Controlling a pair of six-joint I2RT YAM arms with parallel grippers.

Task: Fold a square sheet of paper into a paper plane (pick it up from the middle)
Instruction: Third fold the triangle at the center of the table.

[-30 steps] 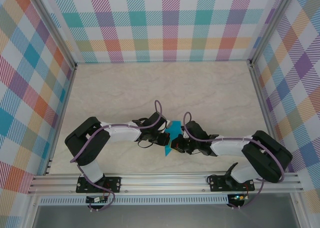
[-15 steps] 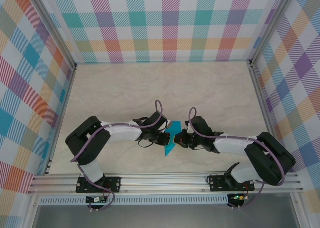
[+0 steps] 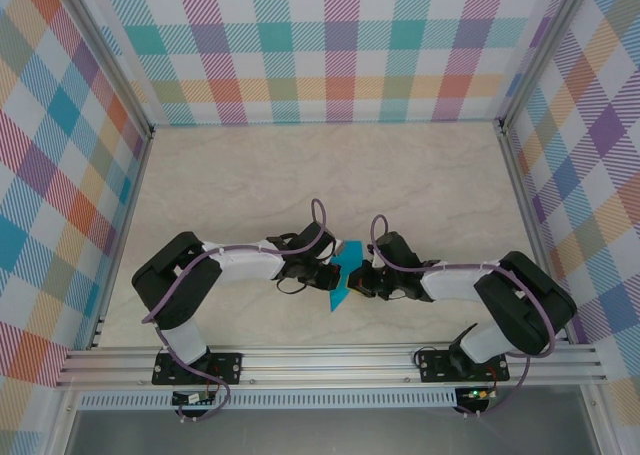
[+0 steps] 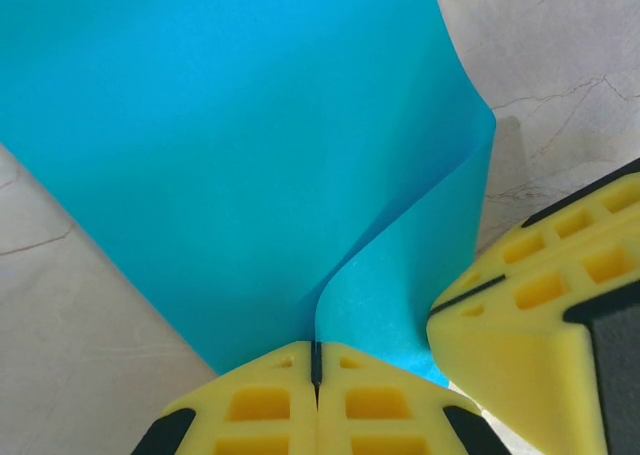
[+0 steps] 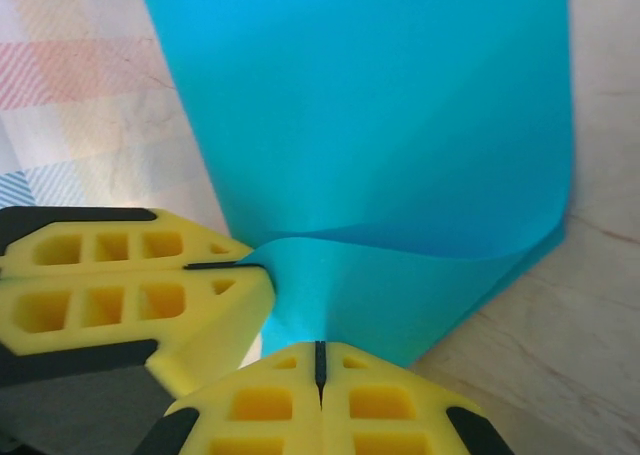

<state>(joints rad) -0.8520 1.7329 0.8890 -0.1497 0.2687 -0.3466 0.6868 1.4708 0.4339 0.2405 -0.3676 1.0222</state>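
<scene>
The square sheet of paper [image 3: 341, 286] is teal and lies low over the table between the two arms, bent over on itself in a soft curl [image 4: 250, 145] [image 5: 380, 125]. My left gripper [image 3: 331, 274] [image 4: 316, 360] is shut on one edge of the sheet. My right gripper [image 3: 358, 281] [image 5: 320, 360] is shut close beside it, not holding the sheet. The right gripper's yellow fingers [image 4: 540, 305] sit just to the right in the left wrist view. The left gripper's yellow fingers [image 5: 120, 275] pinch the curled edge in the right wrist view. The paper plane is not folded yet.
The marble-patterned table [image 3: 320, 175] stretches away behind the arms, ringed by plaid walls [image 3: 330, 45] and aluminium rails [image 3: 330, 360]. Both forearms lie low near the front edge, meeting at the middle.
The right wrist shifted a little away from the near edge and its elbow swung inward. Both grippers stayed shut, only the left one on the paper, which barely moved.
</scene>
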